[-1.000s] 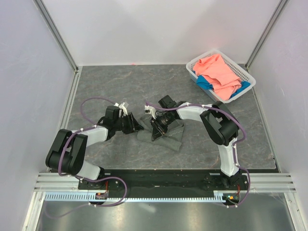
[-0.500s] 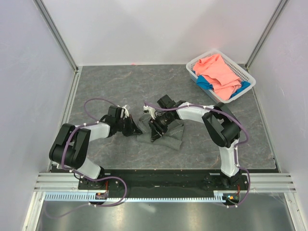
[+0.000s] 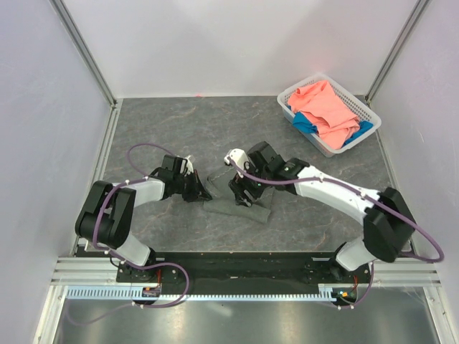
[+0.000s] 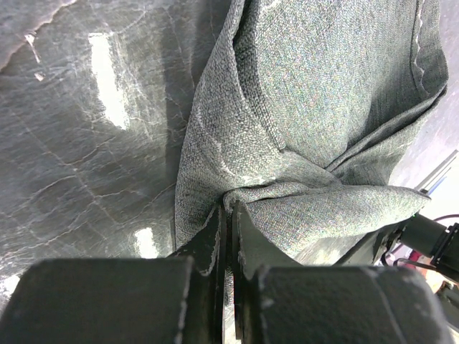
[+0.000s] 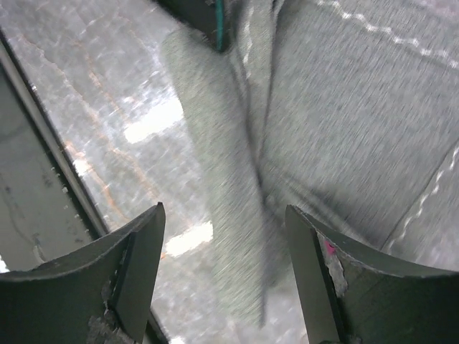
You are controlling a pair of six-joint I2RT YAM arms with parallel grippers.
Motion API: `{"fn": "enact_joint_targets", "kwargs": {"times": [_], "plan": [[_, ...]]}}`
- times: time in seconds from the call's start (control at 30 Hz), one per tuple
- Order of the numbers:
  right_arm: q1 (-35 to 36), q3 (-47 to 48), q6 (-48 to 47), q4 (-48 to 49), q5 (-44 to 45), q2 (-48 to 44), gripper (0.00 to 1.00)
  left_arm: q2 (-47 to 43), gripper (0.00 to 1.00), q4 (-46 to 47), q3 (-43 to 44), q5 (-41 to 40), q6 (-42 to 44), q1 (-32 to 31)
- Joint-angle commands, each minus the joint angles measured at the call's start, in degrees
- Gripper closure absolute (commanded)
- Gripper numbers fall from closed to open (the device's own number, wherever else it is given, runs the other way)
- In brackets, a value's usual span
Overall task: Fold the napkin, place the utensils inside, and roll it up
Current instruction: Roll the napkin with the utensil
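Napkin (image 3: pixel 240 209) is on the counter (image 3: pixel 179 129), just to 6 o'clock of the counter's middle. Its 6 o'clock edge is bunched into a long folded strip, the rest fairly flat.

Left claw (image 3: pixel 203 190) is at the napkin's 9 o'clock end, low on the counter. In the left wrist view the claw (image 4: pixel 228 211) is clamped on a pinched-up fold of napkin (image 4: pixel 315 107). Its fingers (image 4: pixel 251 244) are pressed together with cloth between the tips, and the rest of the cloth spreads away in creased layers.

Right claw (image 3: pixel 242 195) is over the napkin's middle, pointing down at it. In the right wrist view the claw (image 5: pixel 224 218) stands wide apart with nothing gripped. A rolled ridge of napkin (image 5: pixel 344 107) runs through the gap between its fingers (image 5: pixel 136 265). Can't tell whether the tips touch the cloth. A stitched hem line shows on the flat part, toward 3 o'clock of the ridge.

White basket (image 3: pixel 351 98) sits in the counter's 1 o'clock corner, well apart from both arms. A salmon-pink cloth (image 3: pixel 326 111) is piled in it over a blue cloth (image 3: pixel 305 123).
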Motion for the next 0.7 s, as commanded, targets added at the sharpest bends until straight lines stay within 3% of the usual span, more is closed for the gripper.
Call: {"fn": "enact_joint_targets", "kwargs": {"times": [0.0,0.23,0.67], "plan": [[3.3,-5.7,5.9,-3.8,8.9,-4.3,0.24,1.5,0.98,-3.5,0.4,-2.1,3.3,0.2],[8.4,-11.0,10.4,-2.8,17.1,-8.2,0.23,1.7,0.98,-3.7,0.5,-2.0,3.3,0.2],[9.6,-9.5,7.1,2.3,16.3,-4.2,0.23,1.9,0.98,-4.2,0.9,-2.0,3.7,0.3]]}}
